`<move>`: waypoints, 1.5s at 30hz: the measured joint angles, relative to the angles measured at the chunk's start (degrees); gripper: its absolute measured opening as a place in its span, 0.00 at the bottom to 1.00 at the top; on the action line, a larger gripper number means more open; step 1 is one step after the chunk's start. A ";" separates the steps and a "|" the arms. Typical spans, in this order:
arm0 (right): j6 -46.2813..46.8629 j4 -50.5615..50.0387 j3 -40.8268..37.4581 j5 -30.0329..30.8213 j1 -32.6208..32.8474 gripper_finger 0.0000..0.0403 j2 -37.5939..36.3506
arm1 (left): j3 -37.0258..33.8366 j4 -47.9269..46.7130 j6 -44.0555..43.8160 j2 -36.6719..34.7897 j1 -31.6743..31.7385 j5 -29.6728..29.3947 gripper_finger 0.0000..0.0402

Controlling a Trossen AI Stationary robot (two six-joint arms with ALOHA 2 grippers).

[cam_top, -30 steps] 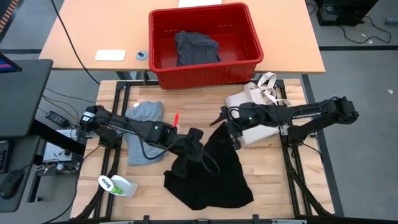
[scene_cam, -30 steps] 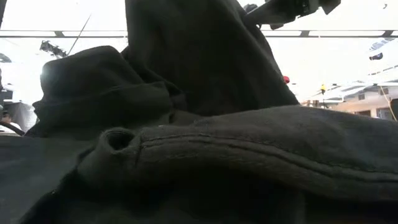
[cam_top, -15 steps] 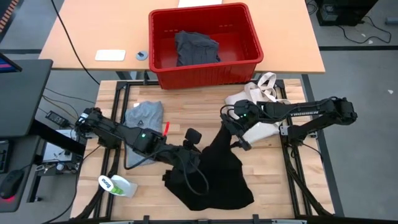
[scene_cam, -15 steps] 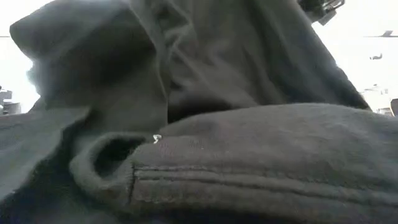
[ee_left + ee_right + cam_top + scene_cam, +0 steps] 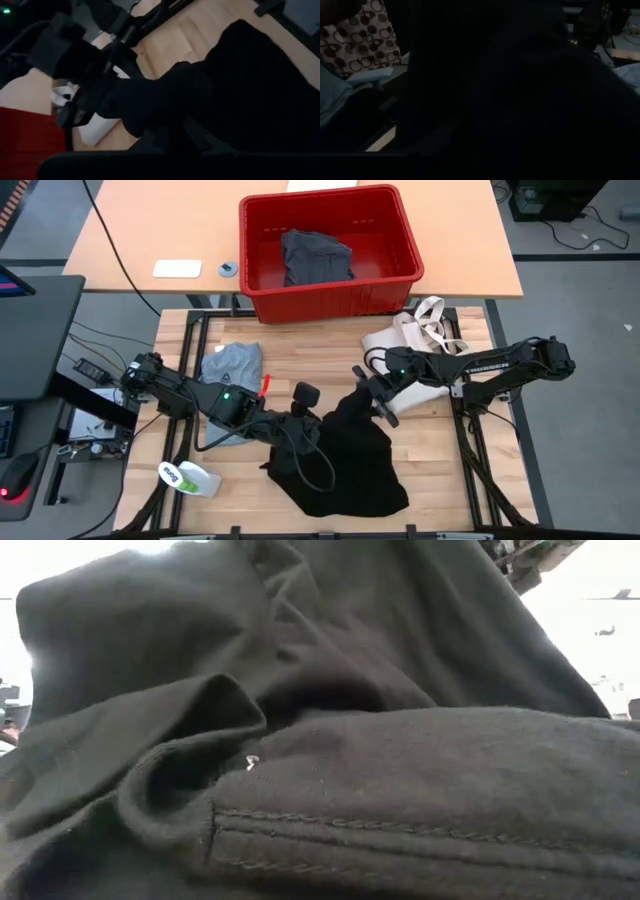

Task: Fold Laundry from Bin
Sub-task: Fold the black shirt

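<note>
Wooden slat table (image 5: pixel 440 455) bears the black garment (image 5: pixel 345 465), centre-near. Left gripper (image 5: pixel 312 430) is pinched on its left edge; right gripper (image 5: pixel 375 402), grip untellable, at its far-right corner. Spreading step judged underway; a firm right hold is needed next.

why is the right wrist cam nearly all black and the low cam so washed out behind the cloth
Right wrist view: the black garment fills the frame close to the lens, so little light gets in. Low view: the same garment lies right against the camera, and the bright room behind it blows out to white. High view: evenly lit, garment and red bin both clear.
</note>
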 joint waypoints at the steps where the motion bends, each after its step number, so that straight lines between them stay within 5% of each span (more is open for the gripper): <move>1: -0.17 0.59 -0.02 -0.01 0.10 0.43 0.02 | 0.00 0.08 -0.02 0.00 0.00 -0.62 0.04; 5: -1.17 -1.07 0.45 -0.05 0.22 0.12 -1.11 | 0.00 -0.10 -1.09 0.00 0.04 -2.36 0.05; 7: -1.15 -4.60 1.79 -0.29 0.22 0.05 -3.13 | 0.00 -1.08 -1.77 -0.15 0.33 -2.39 0.05; 12: -2.69 -17.52 7.32 1.72 0.74 0.12 -11.16 | 0.00 -5.52 -3.34 -2.52 1.40 -3.01 0.06; 17: -5.87 -27.13 13.98 8.05 1.70 0.08 -16.41 | 0.00 -3.35 1.54 -5.79 5.05 -4.26 0.06; 24: -13.14 -37.43 24.64 20.19 0.68 0.04 -15.47 | 2.99 -0.82 16.46 -7.69 13.96 -4.90 0.04; 30: -24.75 -36.68 31.53 30.20 -8.42 0.06 -11.27 | 12.28 -1.27 26.11 -7.76 24.30 -7.33 0.04; 37: -26.39 -39.37 37.94 21.77 -16.29 0.06 -9.02 | 19.21 -2.96 26.59 -7.85 26.18 -2.51 0.04; 45: -12.97 -51.23 32.56 11.27 -7.07 0.06 -8.73 | 11.23 -13.61 4.42 -6.66 14.88 5.76 0.04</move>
